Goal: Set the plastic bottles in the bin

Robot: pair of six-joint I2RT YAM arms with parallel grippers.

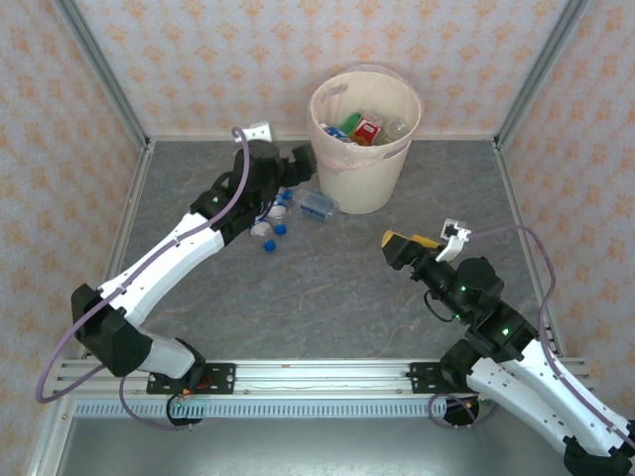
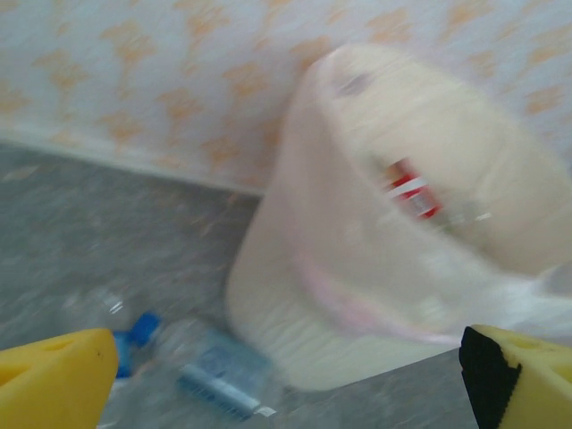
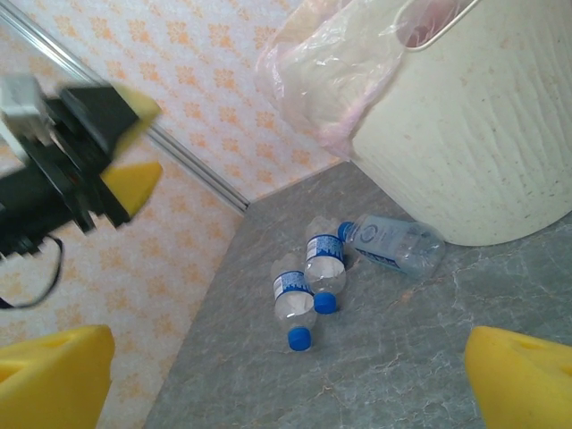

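Both grippers gape wide, empty: left gripper [image 1: 301, 162] just beside the bin [image 1: 367, 183], loose bottles [image 1: 318, 205] at its foot; right gripper [image 1: 397, 243] well apart.

We see a grey, marbled worktop [image 1: 337, 288]. The cream bin [image 1: 362, 188] stands upright toward its far edge. A clear bottle [image 1: 318, 205] lies on its side just beside the bin's base. Near it, farther left, blue-capped bottles [image 3: 324, 264] lie close together.
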